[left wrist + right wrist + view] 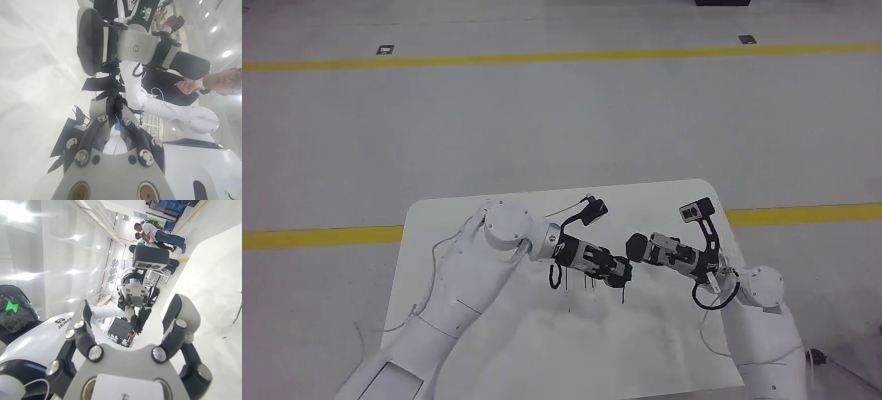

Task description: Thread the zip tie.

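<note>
I have both arms over the white tabletop (472,215), with the claws facing each other near its middle, close but apart. The left claw (114,97) is pinched tight. I can't tell whether anything sits between its black pads (110,107). The right claw (638,248) gapes wide. A thin dark strip (237,312), possibly the zip tie, lies on the tabletop off to one side of the claws.

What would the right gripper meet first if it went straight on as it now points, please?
Most likely the left gripper, facing the right gripper tip to tip; the gap between looks free, depth unclear.
</note>
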You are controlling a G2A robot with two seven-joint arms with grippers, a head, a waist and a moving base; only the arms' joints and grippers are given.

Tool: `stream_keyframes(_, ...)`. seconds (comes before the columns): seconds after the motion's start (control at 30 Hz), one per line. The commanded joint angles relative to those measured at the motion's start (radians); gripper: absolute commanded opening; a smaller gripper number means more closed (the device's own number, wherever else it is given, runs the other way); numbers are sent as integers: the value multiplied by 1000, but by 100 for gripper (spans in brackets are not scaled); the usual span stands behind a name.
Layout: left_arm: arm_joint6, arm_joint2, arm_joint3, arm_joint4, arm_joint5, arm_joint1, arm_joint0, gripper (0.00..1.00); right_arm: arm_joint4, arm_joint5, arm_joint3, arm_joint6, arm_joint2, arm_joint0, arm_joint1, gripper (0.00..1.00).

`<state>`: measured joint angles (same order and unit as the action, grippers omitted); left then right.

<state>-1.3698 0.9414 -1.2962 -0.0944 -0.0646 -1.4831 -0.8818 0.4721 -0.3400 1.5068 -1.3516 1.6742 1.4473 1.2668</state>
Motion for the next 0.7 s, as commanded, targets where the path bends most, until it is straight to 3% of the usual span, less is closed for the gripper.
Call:
stream_keyframes(0.0, -1, -4, 2, -12, -1, 3, 3, 0, -1, 0, -8, -3, -4, -6, -1, 82)
stream_keyframes(0.07, -6, -9, 4, -32, -4, 6, 6, 0, -2, 0, -16, -8, -7, -11, -2, 51)
stream_keyframes(0.13, -7, -15, 9, -34, -9, 9, 11, 0, -5, 0, -19, -20, -10, -14, -3, 44)
stream_keyframes(0.67, 3, -59, 56, -87, -41, 30, 54, 0, -32, 0, -10, -38, -33, -10, -27, 27)
